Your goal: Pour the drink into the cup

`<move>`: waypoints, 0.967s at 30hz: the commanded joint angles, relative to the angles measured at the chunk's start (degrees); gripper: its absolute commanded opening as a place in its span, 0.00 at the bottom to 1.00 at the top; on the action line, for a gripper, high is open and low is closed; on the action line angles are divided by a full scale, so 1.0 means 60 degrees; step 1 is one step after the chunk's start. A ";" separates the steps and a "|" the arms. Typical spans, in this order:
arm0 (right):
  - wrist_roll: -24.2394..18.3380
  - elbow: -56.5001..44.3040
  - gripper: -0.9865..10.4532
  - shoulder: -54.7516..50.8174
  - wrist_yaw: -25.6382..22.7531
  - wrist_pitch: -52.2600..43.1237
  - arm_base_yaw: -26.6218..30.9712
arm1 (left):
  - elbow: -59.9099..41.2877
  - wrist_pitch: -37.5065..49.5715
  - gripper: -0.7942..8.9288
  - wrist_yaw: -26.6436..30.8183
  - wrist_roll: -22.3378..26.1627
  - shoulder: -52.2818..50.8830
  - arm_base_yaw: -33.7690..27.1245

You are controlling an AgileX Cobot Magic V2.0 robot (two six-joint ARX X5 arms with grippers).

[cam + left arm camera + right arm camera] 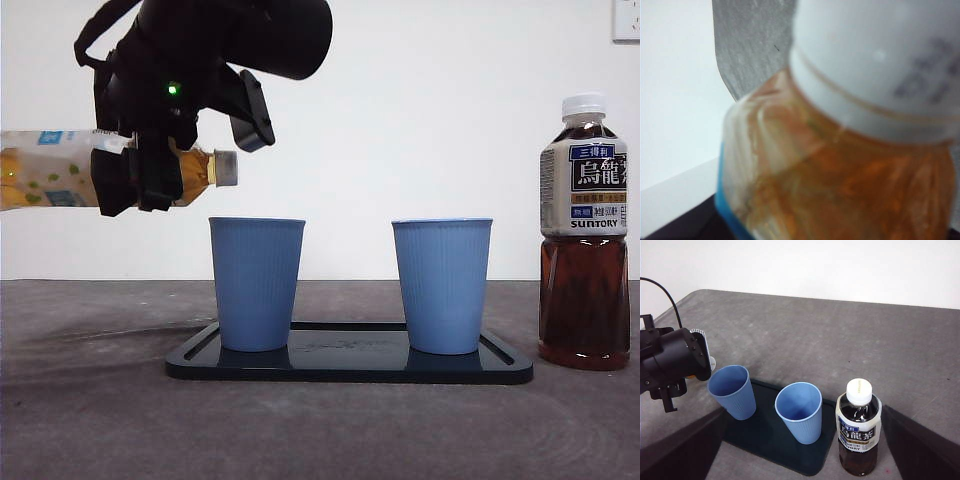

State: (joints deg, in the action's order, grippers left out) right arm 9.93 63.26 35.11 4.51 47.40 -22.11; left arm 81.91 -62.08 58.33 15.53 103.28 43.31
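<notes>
My left gripper (135, 180) is shut on a bottle of yellow tea (40, 170) and holds it lying level in the air. Its capped mouth (225, 168) points toward the left blue cup (256, 284) and hangs just above and left of that cup's rim. Up close in the left wrist view, the amber bottle (840, 175) and its white cap (880, 65) fill the picture. A second blue cup (441, 285) stands to the right on the same black tray (350, 365). My right gripper (803, 410) hovers high above the table, open and holding nothing.
A full bottle of dark oolong tea (584, 240) with a white cap stands upright on the grey table, right of the tray. The right wrist view shows it (857, 435) close beside the nearer cup (800, 410).
</notes>
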 commanded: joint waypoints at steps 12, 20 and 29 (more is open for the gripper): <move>0.0095 0.0186 0.52 0.0058 0.0018 -0.0018 -0.0055 | 0.0321 -0.0291 0.34 0.0310 -0.0947 -0.0138 0.0033; 0.0095 0.0186 0.52 0.0058 0.0018 -0.0029 -0.0055 | 0.0321 0.0117 0.34 -0.3592 -0.3537 -0.2135 -0.0342; 0.0091 0.0186 0.52 0.0055 0.0018 -0.0040 -0.0055 | -0.0976 0.3031 0.34 -0.4947 -0.4503 -0.4222 -0.0871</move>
State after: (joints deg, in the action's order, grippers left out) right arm 9.93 63.26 35.11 4.51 47.44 -22.11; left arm 76.36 -46.39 28.25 -10.09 78.61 37.89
